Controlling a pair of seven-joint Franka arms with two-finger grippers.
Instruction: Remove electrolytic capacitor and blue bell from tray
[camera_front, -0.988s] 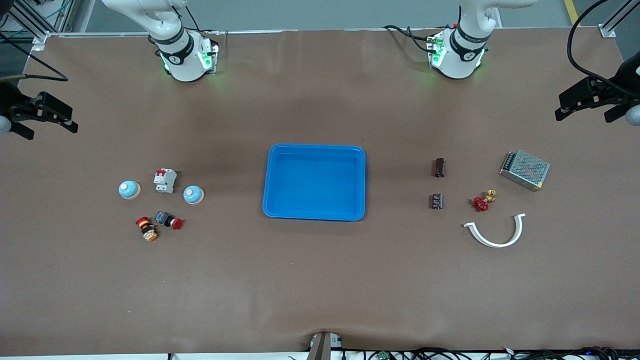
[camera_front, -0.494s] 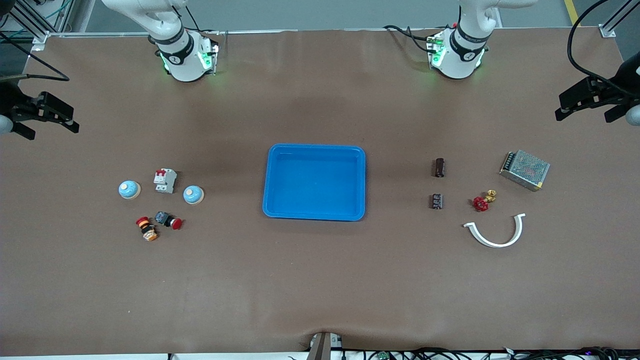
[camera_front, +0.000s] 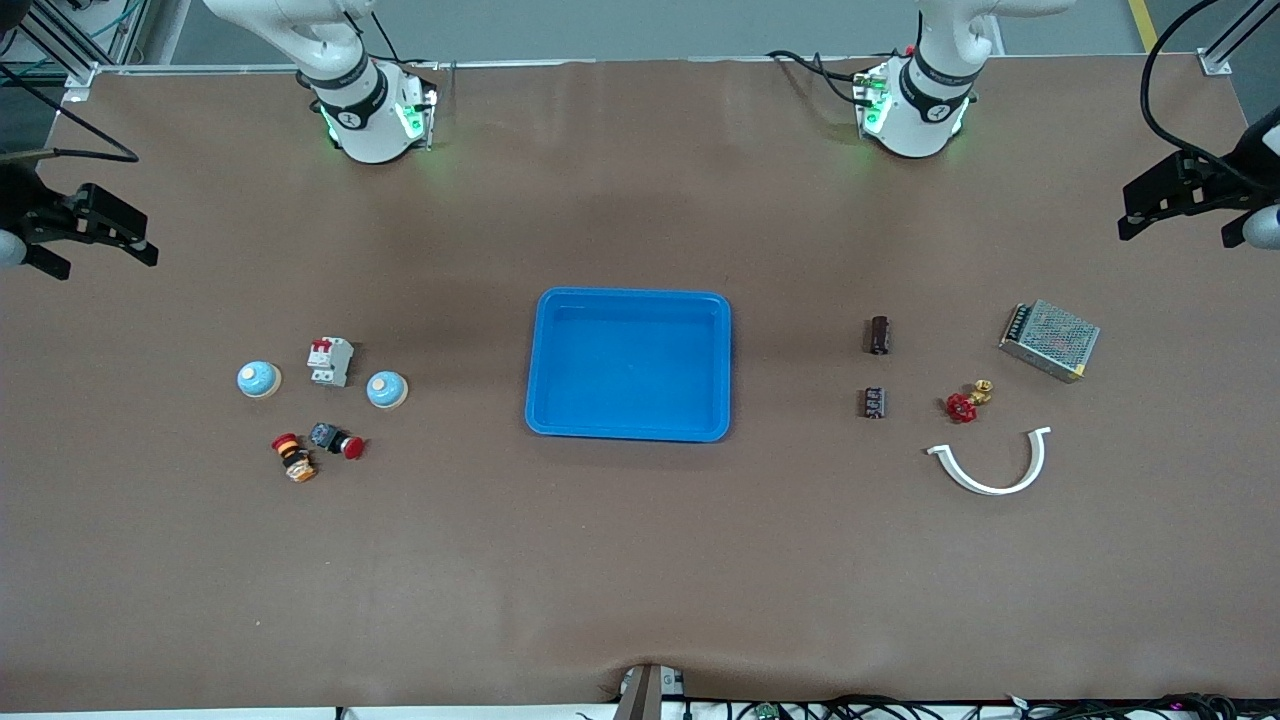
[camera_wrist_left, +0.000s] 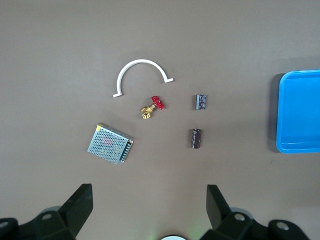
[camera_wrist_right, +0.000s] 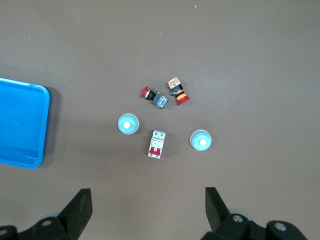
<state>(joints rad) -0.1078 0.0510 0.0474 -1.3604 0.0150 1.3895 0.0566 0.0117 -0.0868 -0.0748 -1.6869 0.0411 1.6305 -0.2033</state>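
Note:
Two capacitors lie toward the left arm's end: a dark cylinder (camera_front: 879, 335) (camera_wrist_left: 196, 138) and a striped one (camera_front: 875, 402) (camera_wrist_left: 201, 101) nearer the front camera. Two pale blue bells (camera_front: 386, 390) (camera_front: 259, 379) rest toward the right arm's end, seen as a bell (camera_wrist_right: 127, 124) beside the tray's side and a bell (camera_wrist_right: 201, 140) farther out. The blue tray (camera_front: 630, 294) sits empty at the table's middle. My left gripper (camera_front: 1178, 232) (camera_wrist_left: 149, 195) hangs open high over the table's end by the power supply. My right gripper (camera_front: 100, 250) (camera_wrist_right: 148, 196) hangs open over the other end.
A white circuit breaker (camera_front: 330, 361) stands between the bells, with two red push buttons (camera_front: 338, 440) (camera_front: 294, 457) nearer the front camera. Near the capacitors lie a red valve (camera_front: 965, 403), a white curved clip (camera_front: 992, 463) and a metal power supply (camera_front: 1049, 340).
My left gripper has drifted slightly outward toward its end of the table. The right gripper has barely shifted. Nothing on the table has moved.

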